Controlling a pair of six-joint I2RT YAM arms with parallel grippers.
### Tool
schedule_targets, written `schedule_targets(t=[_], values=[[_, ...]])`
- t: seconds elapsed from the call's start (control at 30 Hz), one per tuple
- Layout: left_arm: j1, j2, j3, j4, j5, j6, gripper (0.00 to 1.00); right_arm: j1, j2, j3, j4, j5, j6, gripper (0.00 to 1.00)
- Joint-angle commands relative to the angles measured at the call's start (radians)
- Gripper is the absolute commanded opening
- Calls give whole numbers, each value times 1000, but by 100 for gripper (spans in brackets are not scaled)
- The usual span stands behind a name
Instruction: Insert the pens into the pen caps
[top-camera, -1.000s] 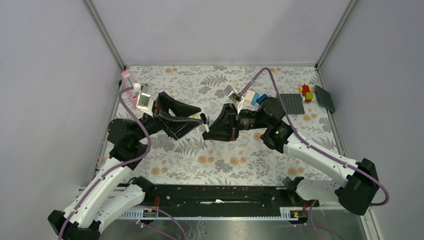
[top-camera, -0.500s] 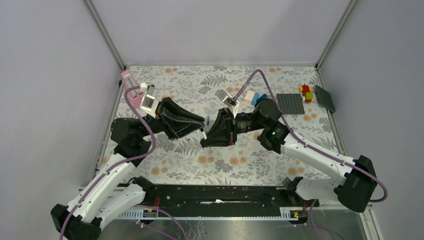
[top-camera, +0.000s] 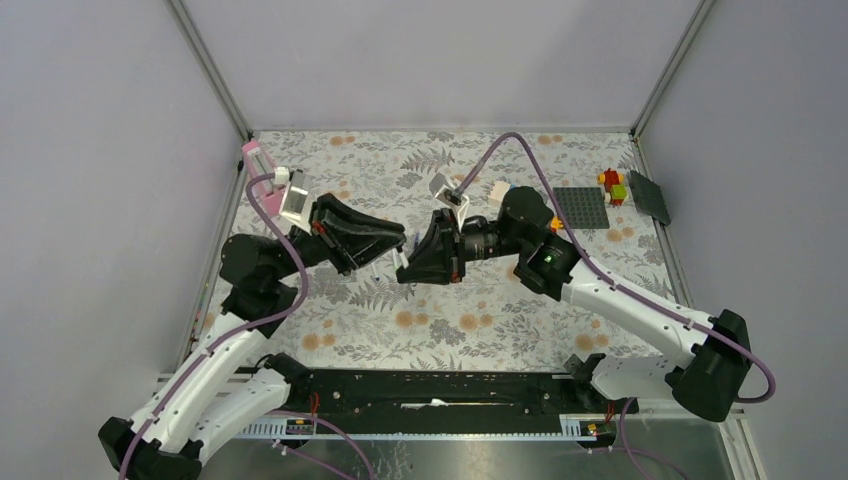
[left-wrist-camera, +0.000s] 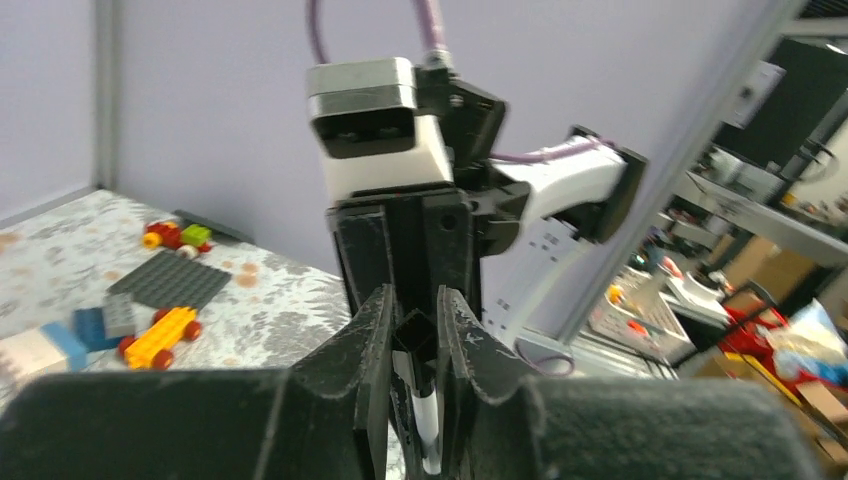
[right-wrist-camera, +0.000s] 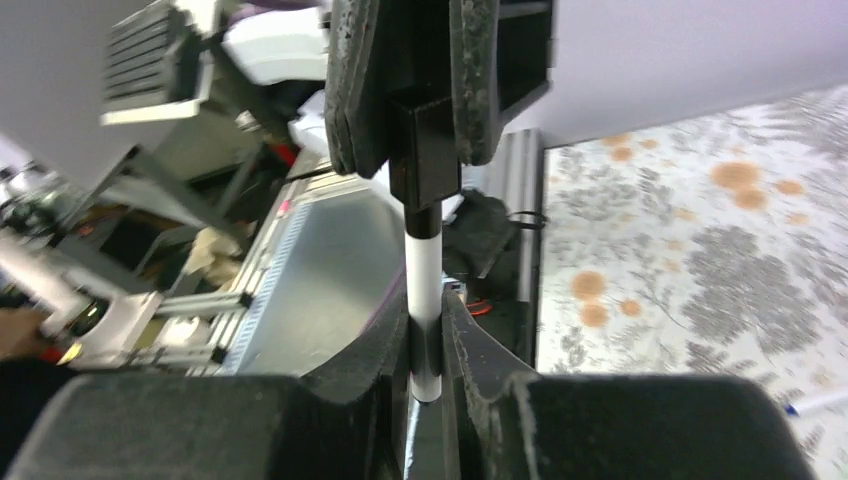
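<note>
Right gripper (right-wrist-camera: 427, 312) was clenched on a white-barrelled pen (right-wrist-camera: 423, 270), gripping low on the barrel. The pen ran straight toward 12 o'clock in the right wrist view. Left gripper (left-wrist-camera: 413, 300) was clamped on the black cap (right-wrist-camera: 424, 150), with its fingers (right-wrist-camera: 352, 90) pressed against both sides. The pen's dark end went into the cap's mouth; how deep it sat couldn't be told. In the left wrist view a black piece sat near the fingertips, with a bit of white barrel between the fingers below it.

From the top view, the grippers met tip to tip above the floral table (top-camera: 450, 320), just to the 9 o'clock side of centre. The left arm reached in from 9 o'clock and the right from 3 o'clock. A grey baseplate (top-camera: 583, 207) and stacked toy bricks (top-camera: 612, 186) sat at 2 o'clock, well apart from the grippers. A spare pen (right-wrist-camera: 820, 402) lay on the table at 4 o'clock in the right wrist view, its blue tip showing.
</note>
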Motion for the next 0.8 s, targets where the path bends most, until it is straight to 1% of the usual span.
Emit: schedule_targets(t=[0.0,0.07,0.1,0.17,0.2,0.27,0.37,0.5,0.57,0.63,0.7,0.77], values=[[-5,61,28,-343,-128,135,0,11,-2,155,-150,350,-160,0],[-6,107,38,-410,-210,134,0,12,28,203,-234,560,-186,0],[-7,126,38,-427,-246,129,0,12,46,224,-258,641,-192,0],[-11,159,41,-470,-332,116,0,14,79,263,-294,784,-194,0],[-12,172,44,-486,-369,115,0,14,96,275,-308,830,-193,0],[-14,191,50,-523,-441,111,0,15,122,295,-324,878,-185,0],[-15,206,58,-555,-522,111,0,16,154,294,-336,894,-164,0],[-14,200,66,-586,-566,114,0,15,160,233,-336,921,-108,0],[-14,193,76,-613,-592,118,1,16,155,181,-335,967,-69,0],[-14,176,98,-656,-630,130,14,16,147,117,-335,999,-30,0],[-14,150,114,-702,-673,149,37,15,140,50,-336,1036,9,0],[-14,120,136,-756,-702,176,58,16,144,-7,-344,1080,49,0]])
